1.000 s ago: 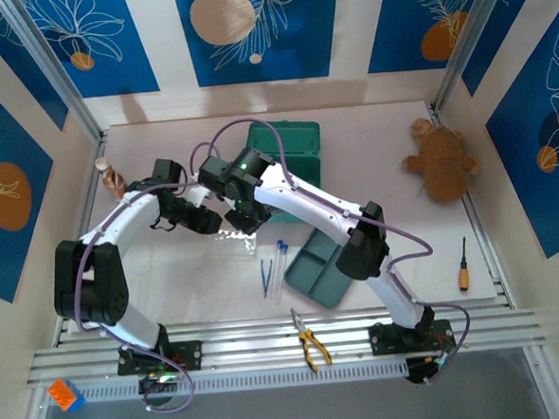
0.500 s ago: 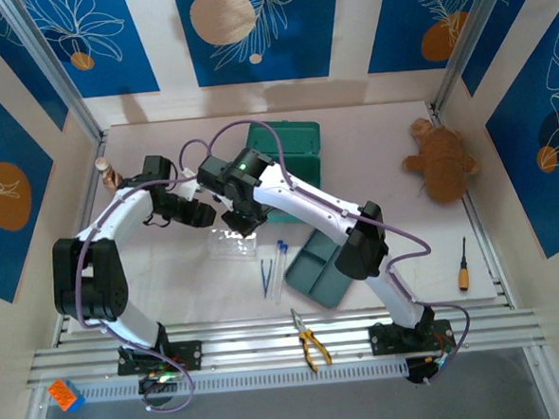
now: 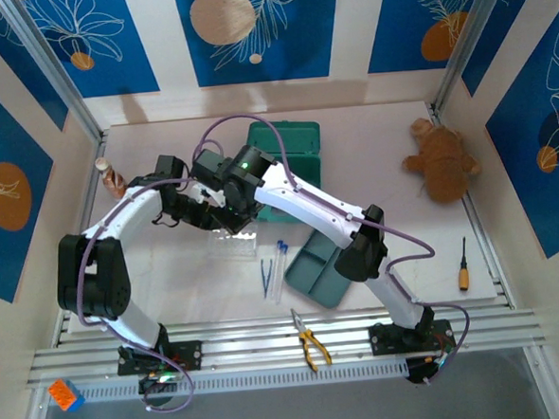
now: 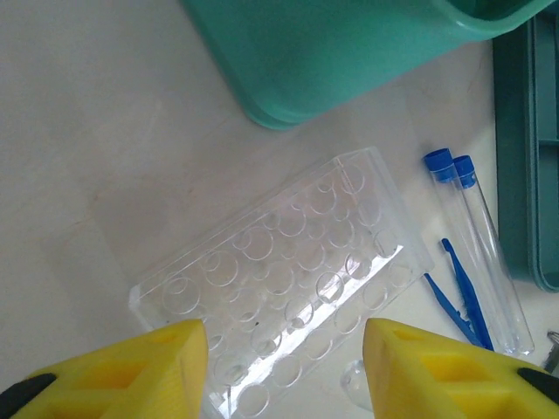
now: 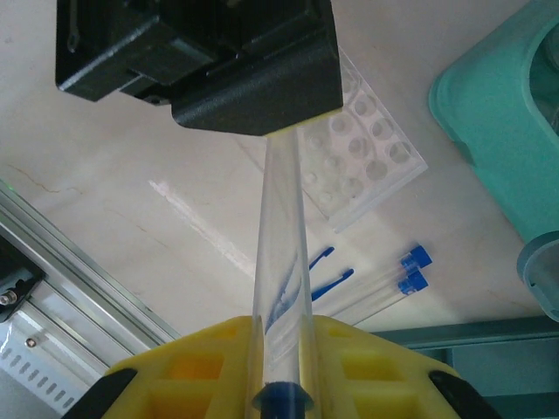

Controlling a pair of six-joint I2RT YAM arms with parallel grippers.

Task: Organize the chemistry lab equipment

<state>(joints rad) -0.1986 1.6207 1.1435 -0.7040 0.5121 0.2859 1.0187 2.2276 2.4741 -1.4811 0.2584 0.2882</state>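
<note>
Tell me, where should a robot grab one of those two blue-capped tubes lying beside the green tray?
Probably the clear body just below the cap, from straight above, fingers across its narrow width. The test tubes lie flat, close side by side, and blue tweezers crowd their uncapped ends.

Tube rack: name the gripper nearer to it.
Left. The left gripper hangs open right over the tube rack; the right gripper, holding a test tube, is farther off.
</note>
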